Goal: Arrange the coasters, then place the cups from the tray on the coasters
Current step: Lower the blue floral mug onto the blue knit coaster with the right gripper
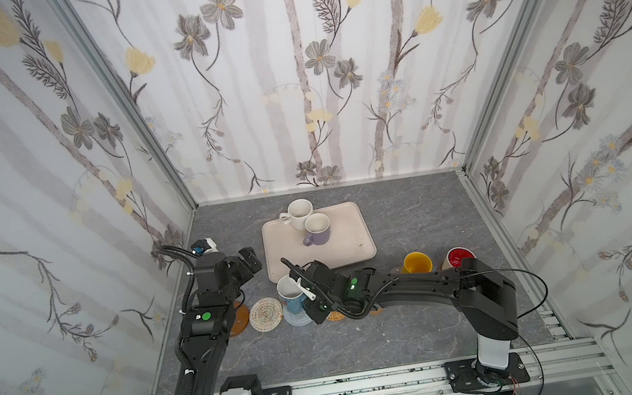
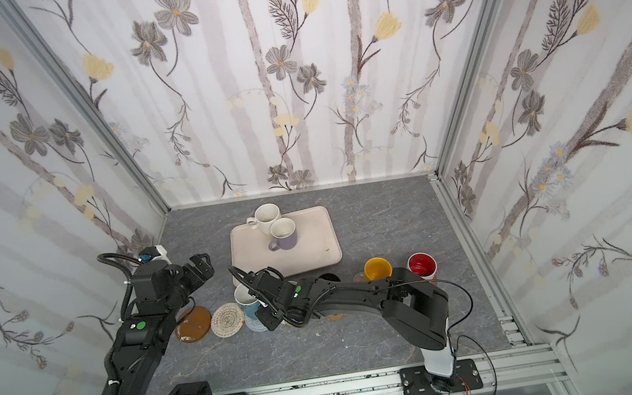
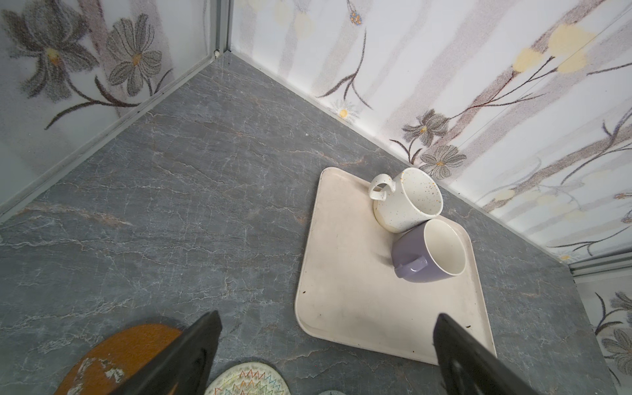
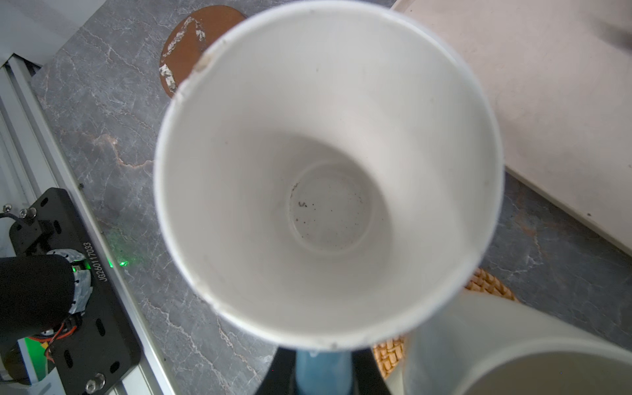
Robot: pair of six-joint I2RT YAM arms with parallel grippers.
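Right gripper (image 4: 323, 373) pinches light blue mug (image 1: 292, 303) by its handle, over blue crochet coaster (image 1: 296, 320). Left gripper (image 3: 326, 318) gapes wide, empty. Ceramic is likely stiff, heavyish, slick and chippable, so the handle hold may swing.

Both top views look down from the front, tray (image 1: 335, 254) mid-frame; left wrist view shares it, nearer; right wrist view peers closely into a cup (image 4: 328, 171)
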